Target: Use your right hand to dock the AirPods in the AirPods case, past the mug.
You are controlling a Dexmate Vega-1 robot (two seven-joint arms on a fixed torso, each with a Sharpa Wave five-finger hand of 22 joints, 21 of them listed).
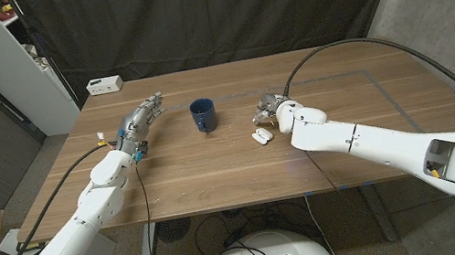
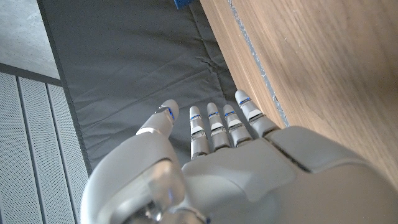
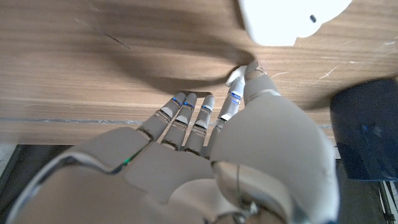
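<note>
The right hand (image 1: 269, 106) hovers low over the desk (image 1: 216, 171), fingers (image 3: 186, 115) loosely together and reaching forward; something small and white sits at its thumb tip, but whether it is pinched cannot be told. The open AirPods case (image 1: 261, 137) lies just beside this hand. The blue mug (image 1: 202, 115) stands near it, toward the left hand (image 1: 141, 119), whose fingers are extended, holding nothing.
</note>
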